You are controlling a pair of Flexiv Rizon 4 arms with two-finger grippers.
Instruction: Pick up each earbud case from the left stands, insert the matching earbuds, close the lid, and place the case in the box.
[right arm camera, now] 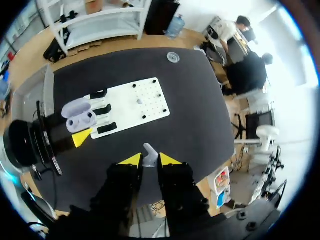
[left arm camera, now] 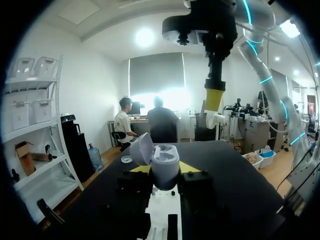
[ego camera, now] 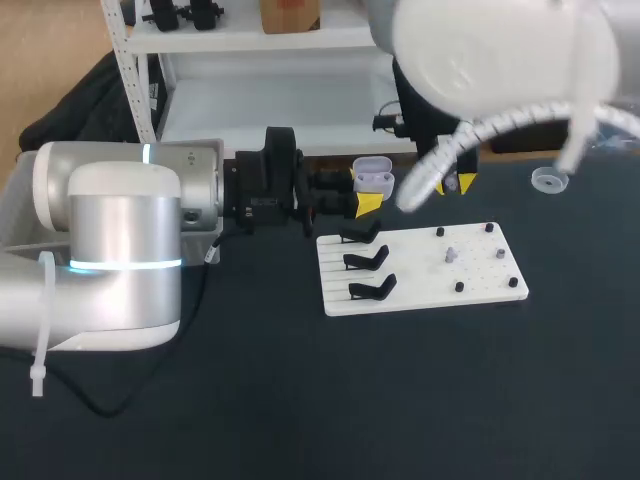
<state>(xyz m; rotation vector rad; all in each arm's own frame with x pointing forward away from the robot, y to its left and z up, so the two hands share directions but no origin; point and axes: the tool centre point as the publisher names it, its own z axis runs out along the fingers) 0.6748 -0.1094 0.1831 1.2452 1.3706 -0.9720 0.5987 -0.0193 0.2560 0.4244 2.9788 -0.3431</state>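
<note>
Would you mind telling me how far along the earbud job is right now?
Done: the case is off the stands, lid open, in the left gripper. In hand: the right gripper holds an earbud. Left: inserting it, closing the lid, boxing the case.

Left arm [ego camera: 110, 250]: cut off by the head view's left edge, its housing hiding the table beneath. Right arm [ego camera: 500, 50]: blurred, cut by the top edge, covering part of the right gripper [right arm camera: 149, 160] in the head view. Earbud case [left arm camera: 166, 161]: lid up, lower body hidden where it is clamped between the fingers of the left gripper [left arm camera: 166, 170], a yellow tip in front of it in the head view. Earbud [right arm camera: 149, 154]: lower part sunk between the right gripper's pinching fingers. White board [ego camera: 420, 270]: small dark and pale pieces on it too small to tell; in the left wrist view mostly hidden under the gripper. Clear round item [ego camera: 545, 180]: too small to identify.
</note>
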